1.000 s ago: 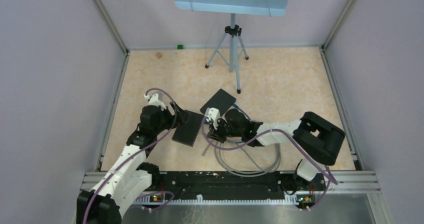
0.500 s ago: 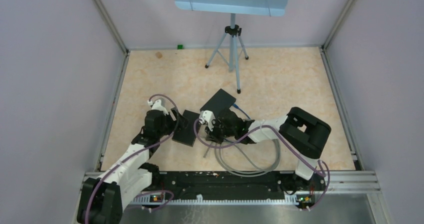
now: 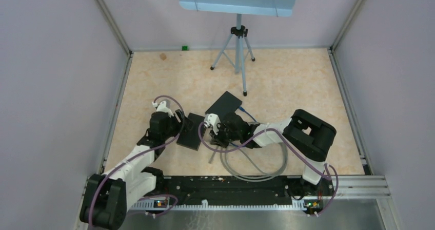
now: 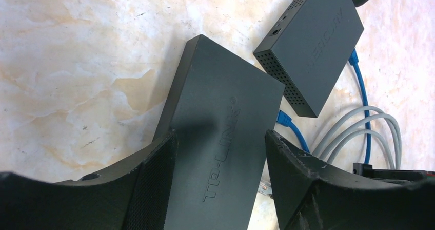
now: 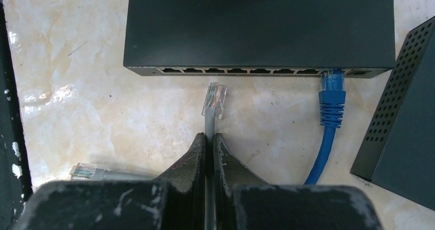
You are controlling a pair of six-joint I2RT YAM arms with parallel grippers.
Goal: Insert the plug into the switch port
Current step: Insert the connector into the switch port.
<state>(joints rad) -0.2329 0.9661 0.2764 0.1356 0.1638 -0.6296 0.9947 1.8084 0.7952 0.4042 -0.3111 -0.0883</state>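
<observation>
The black TP-LINK switch point(image 3: 192, 131) point(image 4: 220, 112) lies flat on the table, and my left gripper point(image 3: 179, 129) point(image 4: 220, 135) is part open across its width. Its row of ports point(image 5: 241, 71) faces my right gripper point(image 3: 212, 134) point(image 5: 209, 136). That gripper is shut on a grey cable just behind a clear plug point(image 5: 214, 100). The plug's tip hangs a short gap in front of a port near the middle of the row, apart from it. A blue cable point(image 5: 331, 107) is plugged in at the row's right end.
A second black box point(image 3: 224, 105) point(image 4: 313, 45) point(image 5: 405, 122) lies just beyond the switch. Loops of grey cable point(image 3: 254, 171) trail toward the near edge, its other plug point(image 5: 84, 171) on the table. A tripod point(image 3: 237, 50) stands at the back.
My right gripper has moved down with the plug near the switch's ports. The left wrist has moved down toward the switch. Both grippers moved down in the last second.
</observation>
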